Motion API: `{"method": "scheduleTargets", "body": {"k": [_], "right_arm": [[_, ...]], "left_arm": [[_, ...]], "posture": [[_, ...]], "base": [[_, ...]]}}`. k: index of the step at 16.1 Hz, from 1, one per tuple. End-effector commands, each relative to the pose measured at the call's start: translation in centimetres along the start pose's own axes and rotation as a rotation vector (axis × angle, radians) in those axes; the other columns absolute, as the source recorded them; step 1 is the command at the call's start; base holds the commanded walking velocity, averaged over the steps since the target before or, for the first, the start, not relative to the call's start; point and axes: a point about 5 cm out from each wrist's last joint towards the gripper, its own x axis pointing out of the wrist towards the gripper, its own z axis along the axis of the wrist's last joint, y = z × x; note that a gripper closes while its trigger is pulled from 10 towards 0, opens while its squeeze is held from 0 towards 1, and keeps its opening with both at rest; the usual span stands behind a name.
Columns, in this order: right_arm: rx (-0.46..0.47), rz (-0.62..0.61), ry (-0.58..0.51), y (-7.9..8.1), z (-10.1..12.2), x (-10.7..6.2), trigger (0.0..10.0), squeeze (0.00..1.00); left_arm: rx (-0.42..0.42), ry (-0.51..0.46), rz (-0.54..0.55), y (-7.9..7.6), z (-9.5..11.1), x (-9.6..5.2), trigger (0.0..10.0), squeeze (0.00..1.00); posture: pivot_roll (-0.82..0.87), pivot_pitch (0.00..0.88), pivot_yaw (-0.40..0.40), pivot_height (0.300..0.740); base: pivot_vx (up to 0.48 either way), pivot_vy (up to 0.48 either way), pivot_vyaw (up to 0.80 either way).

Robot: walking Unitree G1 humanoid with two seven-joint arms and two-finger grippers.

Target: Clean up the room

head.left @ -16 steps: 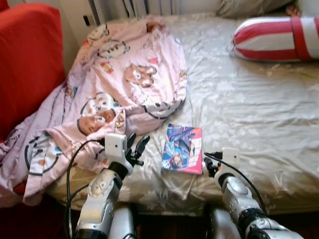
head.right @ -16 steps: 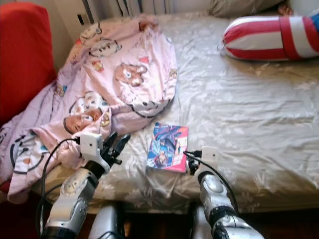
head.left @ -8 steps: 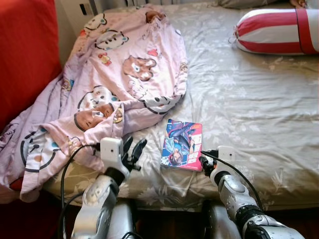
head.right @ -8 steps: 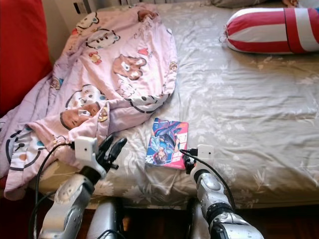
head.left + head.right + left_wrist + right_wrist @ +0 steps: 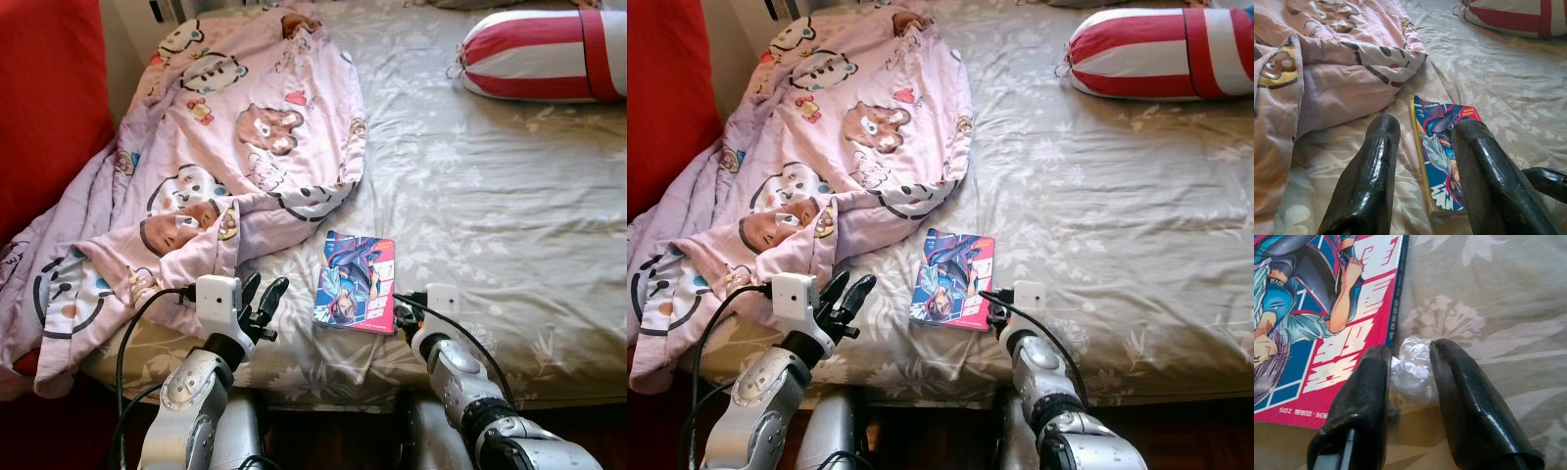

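Right pincer [image 5: 1408,362] grasps a crumpled wad [image 5: 1411,372] on the bed [image 5: 490,196], just right of the book [image 5: 357,282]; left pincer [image 5: 263,296] released.

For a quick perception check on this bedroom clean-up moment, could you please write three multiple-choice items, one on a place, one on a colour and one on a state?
1. Where does the comic book lie?
A. On the bed sheet, beside the pink blanket
B. On the floor
C. On top of the striped pillow

2. What colours are the pillow's stripes?
A. Blue and yellow
B. Red and white
C. Green and black

3. What is between the right gripper fingers?
A. The comic book
B. Nothing
C. A crumpled clear wrapper

Answers: 1 A, the book rests flat on the sheet next to the blanket's edge. 2 B, red and white bands show. 3 C, the right wrist view shows the wrapper between the two fingers, beside the book.
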Motion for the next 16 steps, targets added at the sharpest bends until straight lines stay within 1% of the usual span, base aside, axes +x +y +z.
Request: {"method": "scheduleTargets", "body": {"k": [1,7,9,13,15,16], "right_arm": [[0.001,0.014,0.046,0.4,-1.0,-0.1,0.0,0.0],[-0.011,0.019,0.08,0.6,-1.7,-0.2,0.0,0.0],[0.004,-0.002,0.043,0.4,-1.0,-0.1,0.0,0.0],[0.002,-0.007,0.039,0.3,-0.5,0.1,0.0,0.0],[0.003,-0.01,0.027,0.3,-0.2,0.1,0.0,0.0],[0.008,-0.018,0.005,0.2,0.3,0.2,0.0,0.0]], "left_arm": [[0.002,0.012,0.005,0.2,-0.1,-0.3,10.0,0.0],[0.008,0.025,-0.003,0.1,-0.2,-0.4,10.0,0.0],[0.011,0.028,0.001,0.2,-0.2,-0.3,10.0,0.0],[0.012,0.03,0.008,0.4,-0.4,0.2,10.0,0.0],[0.01,0.026,0.009,0.5,-0.3,0.5,10.0,0.0],[0.011,0.025,0.016,0.6,-0.3,0.7,10.0,0.0]], "posture": [[0.15,0.22,0.046,0.587],[0.15,0.224,0.048,0.587],[0.15,0.219,0.047,0.587],[0.14,0.188,0.041,0.587],[0.14,0.178,0.04,0.587],[0.14,0.157,0.035,0.587]], "base": [[0.0,0.0,0.0],[0.0,0.0,0.0],[0.0,0.0,0.0],[0.0,0.0,0.0],[0.0,0.0,0.0],[0.0,0.0,0.0]]}}
